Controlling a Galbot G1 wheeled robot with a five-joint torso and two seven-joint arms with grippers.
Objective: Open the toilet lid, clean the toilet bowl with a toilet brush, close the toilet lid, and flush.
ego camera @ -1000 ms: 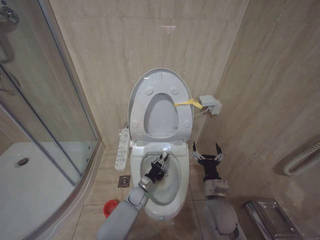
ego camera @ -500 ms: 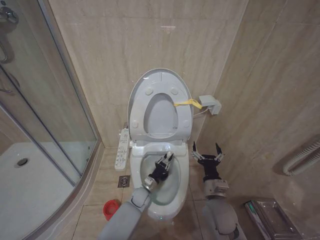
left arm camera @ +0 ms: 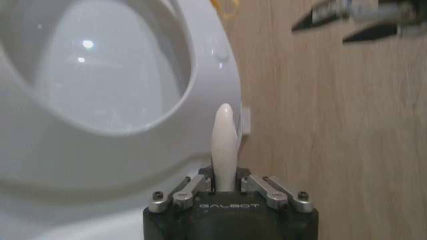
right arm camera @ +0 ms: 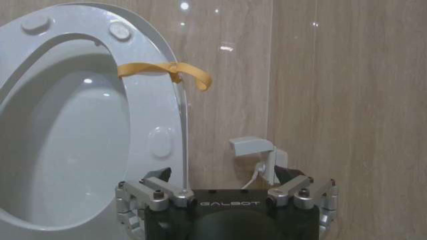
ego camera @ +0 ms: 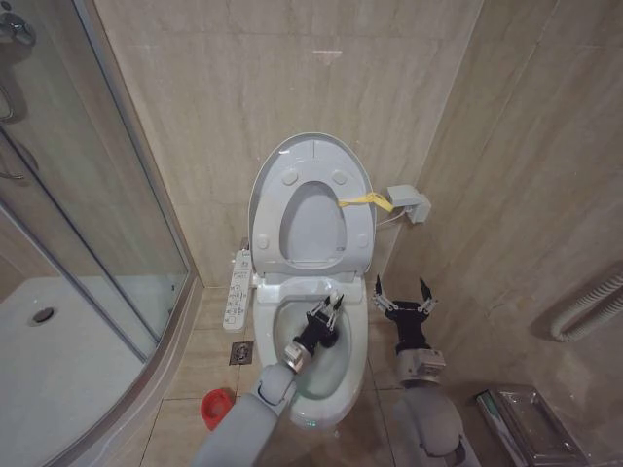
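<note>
The toilet lid (ego camera: 313, 152) stands raised against the wall with the seat ring in front of it, and a yellow strap (ego camera: 367, 201) hangs at its edge. Below it the toilet bowl (ego camera: 358, 342) lies uncovered. My left gripper (ego camera: 324, 319) is inside the bowl, shut on the pale handle of the toilet brush (left arm camera: 223, 140); the dark brush head shows just beside the gripper. The brush's red base (ego camera: 215, 405) sits on the floor left of the toilet. To the right of the bowl my right gripper (ego camera: 401, 297) hangs open and holds nothing. The lid (right arm camera: 143, 95) and strap (right arm camera: 167, 70) also face the right wrist camera.
A white button panel (ego camera: 237, 287) runs along the bowl's left side, with a floor drain (ego camera: 241, 352) below it. The shower's glass door and curved tray (ego camera: 58, 360) fill the left. A wall box (ego camera: 409, 202) and a metal container (ego camera: 531, 423) sit at right.
My left gripper has carried the brush to the right and farther back inside the bowl. The right arm has stayed where it was.
</note>
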